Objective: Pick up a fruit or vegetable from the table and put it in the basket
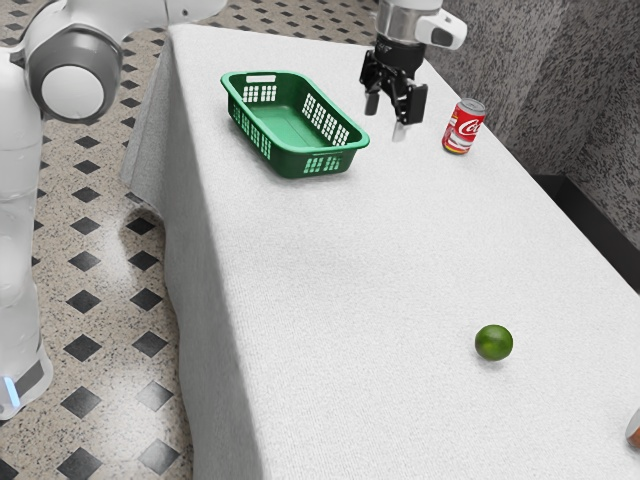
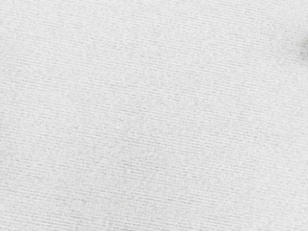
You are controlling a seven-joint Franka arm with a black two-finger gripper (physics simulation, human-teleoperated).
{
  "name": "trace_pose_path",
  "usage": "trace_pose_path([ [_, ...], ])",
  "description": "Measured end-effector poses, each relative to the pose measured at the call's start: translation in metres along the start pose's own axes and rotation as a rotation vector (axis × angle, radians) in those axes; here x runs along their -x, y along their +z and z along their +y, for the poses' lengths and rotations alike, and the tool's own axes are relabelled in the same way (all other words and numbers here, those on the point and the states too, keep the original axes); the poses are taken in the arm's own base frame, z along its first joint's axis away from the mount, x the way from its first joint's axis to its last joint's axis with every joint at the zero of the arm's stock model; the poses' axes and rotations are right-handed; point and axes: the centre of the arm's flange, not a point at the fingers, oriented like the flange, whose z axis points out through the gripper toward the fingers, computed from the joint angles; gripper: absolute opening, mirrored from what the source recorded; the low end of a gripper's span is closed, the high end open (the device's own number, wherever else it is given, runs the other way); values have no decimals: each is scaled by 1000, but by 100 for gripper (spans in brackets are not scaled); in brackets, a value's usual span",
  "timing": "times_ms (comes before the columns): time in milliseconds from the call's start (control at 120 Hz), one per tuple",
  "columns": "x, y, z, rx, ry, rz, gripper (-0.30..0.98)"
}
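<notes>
We see a white-clothed tabletop (image 1: 350, 290), its cloth (image 1: 215, 330) hanging down at the exterior view's left. On it we have a green basket (image 1: 285, 161) far left, an upright red can (image 1: 464, 128) far right, a green lime (image 1: 493, 343) near right, and a partly seen object (image 1: 635, 431) at the near right edge.

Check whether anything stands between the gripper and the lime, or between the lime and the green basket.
Nothing visible stands between the open gripper and the lime, nor between the lime and the green basket. The red can stands off both paths, toward the exterior view's right from the gripper.
</notes>
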Motion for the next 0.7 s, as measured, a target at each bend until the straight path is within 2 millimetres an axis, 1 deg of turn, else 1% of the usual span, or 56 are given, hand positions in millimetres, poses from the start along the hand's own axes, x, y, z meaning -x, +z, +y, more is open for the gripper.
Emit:
trace_pose_path([
  [117,0,3,-4,-9,-8,-14,68],
  [200,1,5,-10,-49,-16,-29,68],
  [233,-1,11,-13,-62,-7,-46,68],
  [300,-2,17,-16,-86,50,-69,68],
  [400,-8,31,-14,-87,199,-111,68],
  [433,-7,33,-8,-76,263,-117,68],
  [542,-4,35,31,-10,526,-103,68],
  [642,-5,37,44,39,735,-77,68],
  [700,-10,48,55,61,852,-70,68],
])
